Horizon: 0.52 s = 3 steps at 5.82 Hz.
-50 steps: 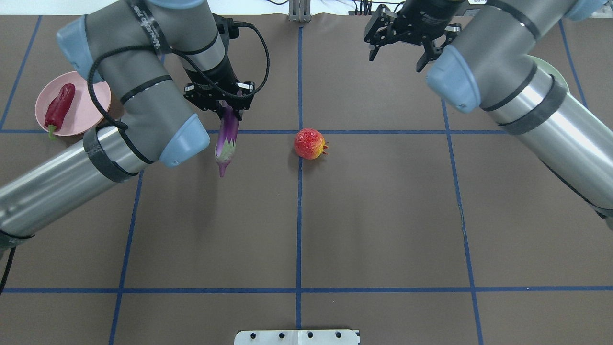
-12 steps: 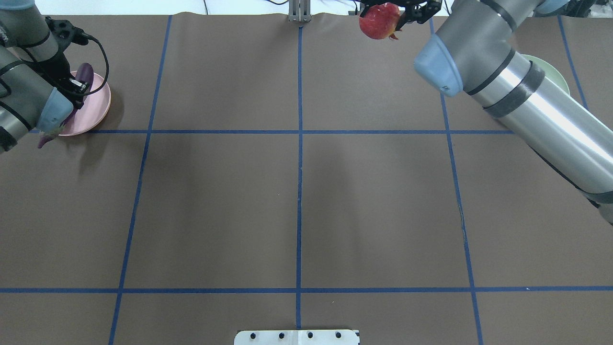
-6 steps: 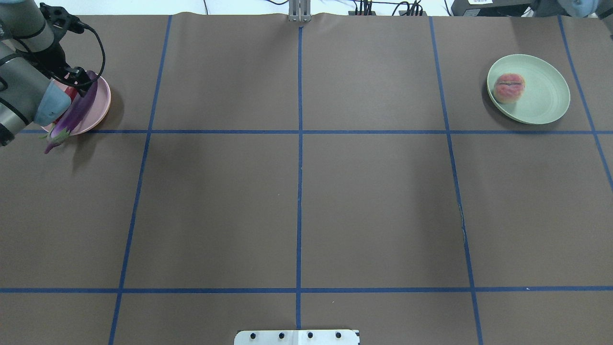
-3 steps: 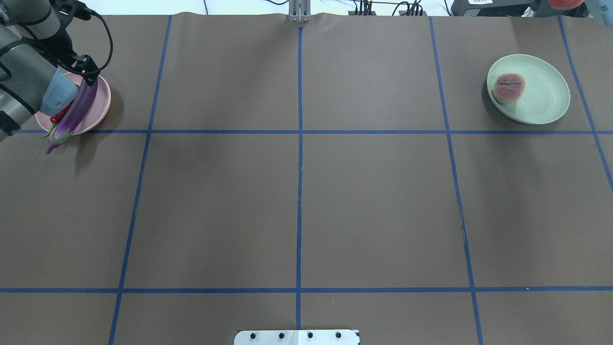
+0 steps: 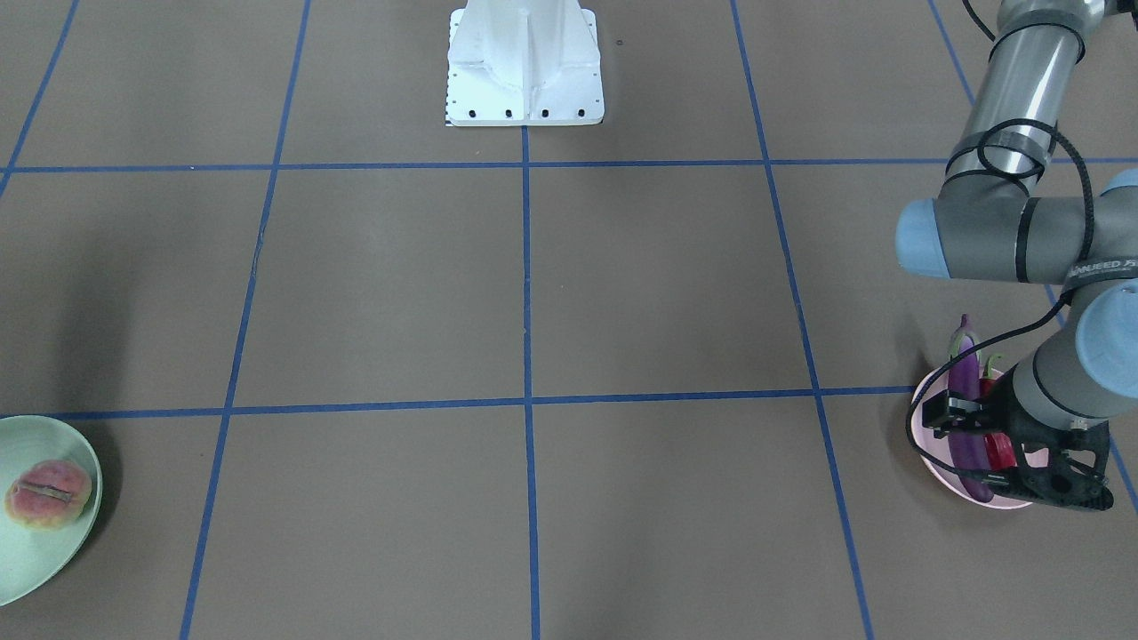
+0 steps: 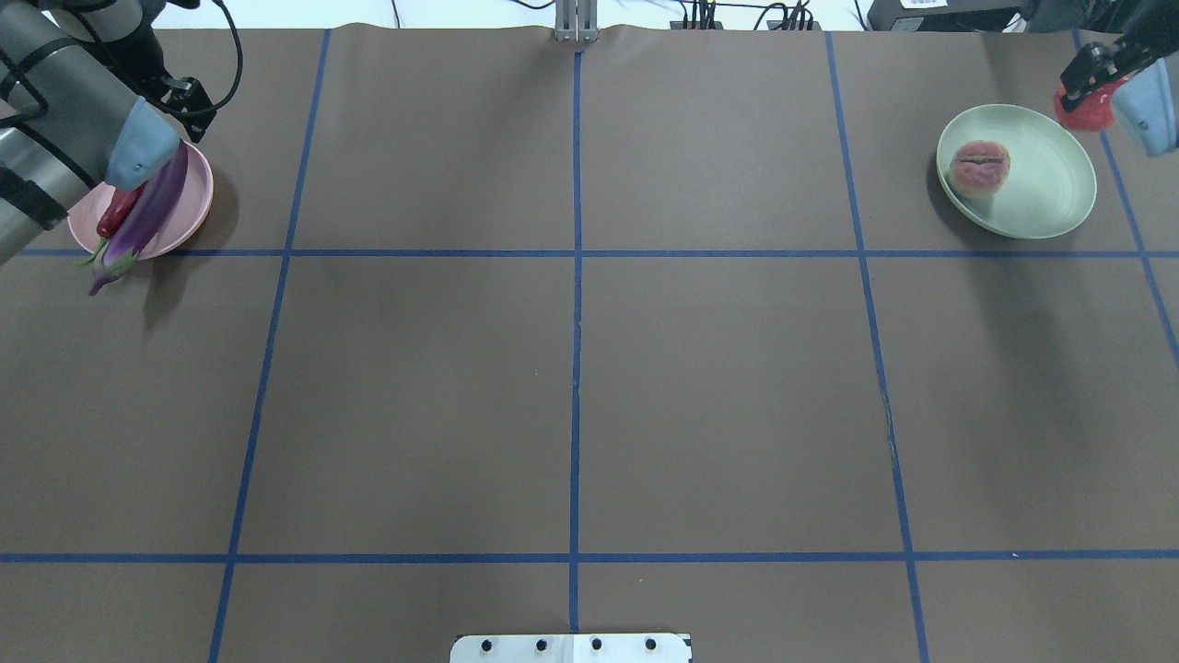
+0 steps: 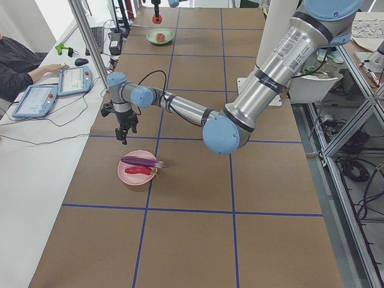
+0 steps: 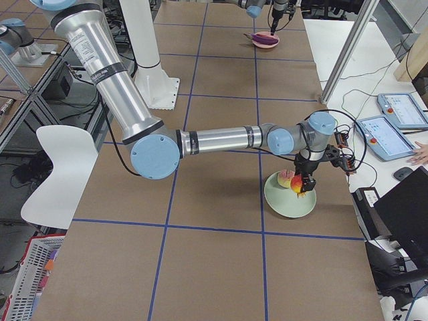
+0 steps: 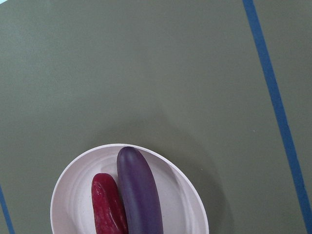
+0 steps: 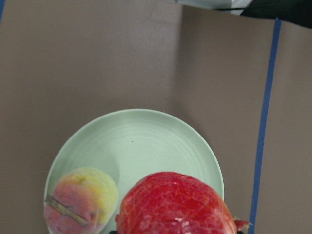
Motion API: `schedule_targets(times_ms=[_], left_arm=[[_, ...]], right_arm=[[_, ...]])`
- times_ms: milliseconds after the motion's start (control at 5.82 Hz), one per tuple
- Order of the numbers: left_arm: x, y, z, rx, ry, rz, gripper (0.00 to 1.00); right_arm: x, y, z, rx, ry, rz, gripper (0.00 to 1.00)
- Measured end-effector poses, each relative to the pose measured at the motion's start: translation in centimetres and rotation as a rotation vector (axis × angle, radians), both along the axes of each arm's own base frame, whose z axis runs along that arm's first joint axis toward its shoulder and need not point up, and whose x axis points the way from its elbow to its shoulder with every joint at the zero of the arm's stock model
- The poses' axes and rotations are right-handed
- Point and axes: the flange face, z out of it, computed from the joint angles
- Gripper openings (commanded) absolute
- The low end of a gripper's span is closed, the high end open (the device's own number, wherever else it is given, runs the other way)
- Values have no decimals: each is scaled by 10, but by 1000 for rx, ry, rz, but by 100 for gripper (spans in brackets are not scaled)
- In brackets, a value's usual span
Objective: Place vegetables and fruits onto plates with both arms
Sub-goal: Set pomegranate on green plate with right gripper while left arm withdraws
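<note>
Pomegranate point(image 10: 175, 204): clamped in the right gripper point(image 8: 301, 180), fingers closed on its sides. It hangs over the mint plate point(image 10: 146, 141), not yet set down. From the wrist camera it sits over the plate's near edge, just beside the peach point(image 10: 80, 202).

Risk 1: height above the plate is hard to judge. The fruit is round and the plate shallow. Released too high, it may bounce or roll over the low rim onto the table point(image 10: 97, 58).

Risk 2: the peach lies close to the drop spot, against the rim. If the fruit comes down touching it, the peach could be nudged off, or the pomegranate deflected. Shifting toward the bare middle of the plate looks safer.

Risk 3: a landing on the rim itself could tip the plate.

Far end of the table: the pink plate point(image 9: 70, 200) carries the eggplant point(image 9: 139, 195) and the chili point(image 9: 108, 204), side by side and touching. The left gripper point(image 7: 125, 135) is raised clear above them, fingers spread and holding nothing.

Risk 4: the eggplant is longer than the plate. Its calyx end overhangs the rim in the overhead view. A brush from the arm or its cable could roll or lever it off, perhaps taking the chili along.
</note>
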Motion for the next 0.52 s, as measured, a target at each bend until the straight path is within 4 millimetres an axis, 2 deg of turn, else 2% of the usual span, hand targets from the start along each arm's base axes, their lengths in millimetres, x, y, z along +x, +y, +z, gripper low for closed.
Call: schedule_targets(times_ms=[172, 344, 516], left_arm=[[1, -2, -8, 1, 0, -1, 100], [0, -4, -21, 2, 1, -2, 100], [-4, -1, -43, -1, 2, -4, 100]], right_arm=[[-21, 7, 21, 7, 10, -30, 0], [-30, 9, 31, 7, 20, -41, 0], [-33, 9, 38, 2, 29, -43, 0]])
